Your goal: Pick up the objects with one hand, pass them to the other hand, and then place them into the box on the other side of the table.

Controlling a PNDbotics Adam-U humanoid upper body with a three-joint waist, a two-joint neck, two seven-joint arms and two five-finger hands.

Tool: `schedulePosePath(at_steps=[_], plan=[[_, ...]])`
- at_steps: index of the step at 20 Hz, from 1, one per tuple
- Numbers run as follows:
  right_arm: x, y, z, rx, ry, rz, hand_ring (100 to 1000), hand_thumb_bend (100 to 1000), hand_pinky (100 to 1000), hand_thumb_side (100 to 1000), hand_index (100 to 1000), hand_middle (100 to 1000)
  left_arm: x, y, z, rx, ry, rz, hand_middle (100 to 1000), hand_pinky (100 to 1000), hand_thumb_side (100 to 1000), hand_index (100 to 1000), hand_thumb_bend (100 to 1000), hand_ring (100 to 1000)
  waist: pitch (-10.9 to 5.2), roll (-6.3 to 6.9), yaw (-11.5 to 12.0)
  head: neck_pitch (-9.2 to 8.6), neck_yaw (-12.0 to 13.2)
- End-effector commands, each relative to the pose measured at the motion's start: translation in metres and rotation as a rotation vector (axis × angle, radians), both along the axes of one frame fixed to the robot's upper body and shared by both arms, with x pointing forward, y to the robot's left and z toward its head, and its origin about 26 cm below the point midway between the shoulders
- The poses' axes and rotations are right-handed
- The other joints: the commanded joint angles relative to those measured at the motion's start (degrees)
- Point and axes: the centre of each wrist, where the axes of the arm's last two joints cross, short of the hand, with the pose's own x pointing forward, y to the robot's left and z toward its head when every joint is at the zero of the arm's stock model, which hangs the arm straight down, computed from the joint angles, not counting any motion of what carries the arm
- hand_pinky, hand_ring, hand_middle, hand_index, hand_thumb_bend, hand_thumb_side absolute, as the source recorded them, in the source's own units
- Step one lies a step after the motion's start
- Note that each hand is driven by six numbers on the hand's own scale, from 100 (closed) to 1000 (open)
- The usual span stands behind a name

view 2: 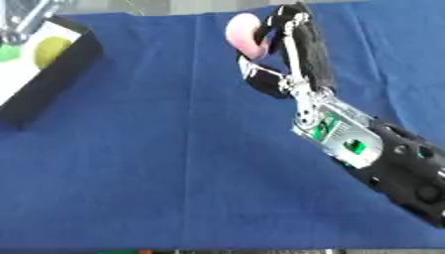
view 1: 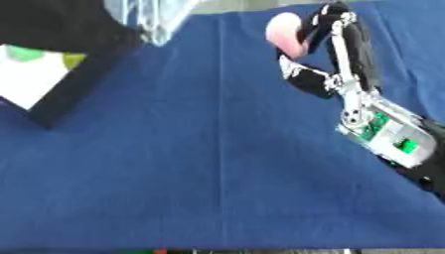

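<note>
A pink, rounded object (view 2: 243,33) sits high over the blue cloth near the far edge, and my right hand (view 2: 291,54) has its fingers and thumb curled round it. The right forearm runs down toward the lower right corner. At the far left stands a black box (view 2: 61,64) with a white inside, holding a yellow-green round thing (view 2: 50,49) and a green thing (view 2: 7,52). My left hand shows partly in both views, at the top left.
A blue cloth (view 1: 200,163) covers the table. The clear, glassy thing near the far edge is part of my left hand, held over the table. Its metal parts hang over the box's far corner.
</note>
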Motion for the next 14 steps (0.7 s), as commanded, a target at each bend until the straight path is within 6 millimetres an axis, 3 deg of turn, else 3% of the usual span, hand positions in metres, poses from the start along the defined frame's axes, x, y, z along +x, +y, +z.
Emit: schedulePosePath(at_steps=[1, 12, 13, 14], plan=[[0.0, 0.004, 0.006, 0.05, -0.082, -0.184, 374, 281, 1000, 100, 417, 527, -0.008, -0.005, 0.005, 0.042, -0.026, 0.009, 700, 788, 245, 770, 100, 688, -1.4, -0.04, 0.0, 0.03, 0.3], [0.001, 0.021, 0.001, 0.114, -0.059, -0.101, 367, 285, 1000, 100, 410, 525, -0.009, -0.011, -0.005, 0.121, 0.048, 0.105, 699, 784, 245, 771, 100, 690, -1.0, -0.03, -1.2, 0.73, 0.6], [0.001, 0.023, 0.0, 0.115, -0.06, -0.096, 366, 302, 1000, 100, 409, 524, -0.009, -0.012, -0.006, 0.13, 0.048, 0.119, 705, 786, 202, 777, 100, 695, -0.96, -0.03, -1.3, 0.77, 0.6], [0.001, 0.024, 0.0, 0.116, -0.062, -0.091, 366, 291, 1000, 100, 409, 524, -0.009, -0.012, -0.007, 0.138, 0.046, 0.132, 709, 787, 247, 779, 100, 698, -0.93, -0.03, -1.3, 0.79, 0.7]])
